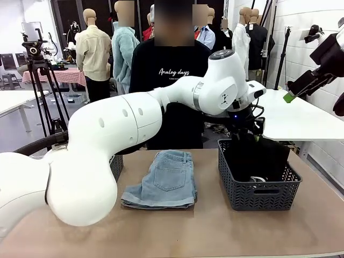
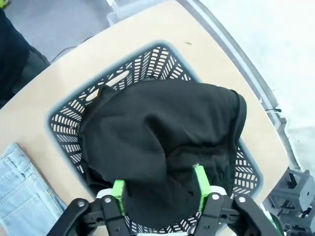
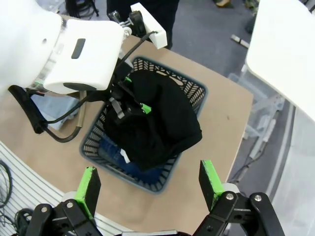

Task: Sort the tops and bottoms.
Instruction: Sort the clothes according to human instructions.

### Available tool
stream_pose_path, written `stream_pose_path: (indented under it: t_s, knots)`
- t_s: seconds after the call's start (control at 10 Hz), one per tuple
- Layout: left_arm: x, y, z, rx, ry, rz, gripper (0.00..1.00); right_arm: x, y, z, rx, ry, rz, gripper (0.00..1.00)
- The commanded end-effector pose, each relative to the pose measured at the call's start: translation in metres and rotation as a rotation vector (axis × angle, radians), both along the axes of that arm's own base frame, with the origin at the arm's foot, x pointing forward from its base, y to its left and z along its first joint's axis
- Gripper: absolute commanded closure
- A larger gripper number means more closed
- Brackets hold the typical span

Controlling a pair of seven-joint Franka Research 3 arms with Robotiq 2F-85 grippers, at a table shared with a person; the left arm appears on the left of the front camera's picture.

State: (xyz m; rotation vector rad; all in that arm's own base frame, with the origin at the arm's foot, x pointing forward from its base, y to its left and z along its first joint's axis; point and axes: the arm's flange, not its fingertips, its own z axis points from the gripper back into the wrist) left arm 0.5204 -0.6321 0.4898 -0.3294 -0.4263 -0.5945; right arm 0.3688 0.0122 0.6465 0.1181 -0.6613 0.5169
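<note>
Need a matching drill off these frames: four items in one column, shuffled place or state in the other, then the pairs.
1. black top
2. light-blue shorts
3. basket
4. right hand

A. lying flat on the table
B. dark grey lattice walls, robot's right side
C. heaped in the basket, spilling over its rim
D. open, raised, holding nothing

Pairs: 1-C, 2-A, 3-B, 4-D

matt black cloth top point(image 2: 162, 132), plastic basket point(image 2: 66, 125)
</note>
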Motion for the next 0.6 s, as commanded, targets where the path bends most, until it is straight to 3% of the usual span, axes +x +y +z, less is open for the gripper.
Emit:
stream_pose_path:
  t_s: [0.0, 0.5]
  knots:
    - [0.013, -0.006, 0.006, 0.016, -0.003, -0.005, 0.00, 0.000, 0.000, 0.000, -0.014, -0.001, 0.000, 0.00]
    - [0.015, 0.033, 0.008, 0.039, 0.012, 0.120, 0.00, 0.000, 0.000, 0.000, -0.014, -0.001, 0.000, 0.00]
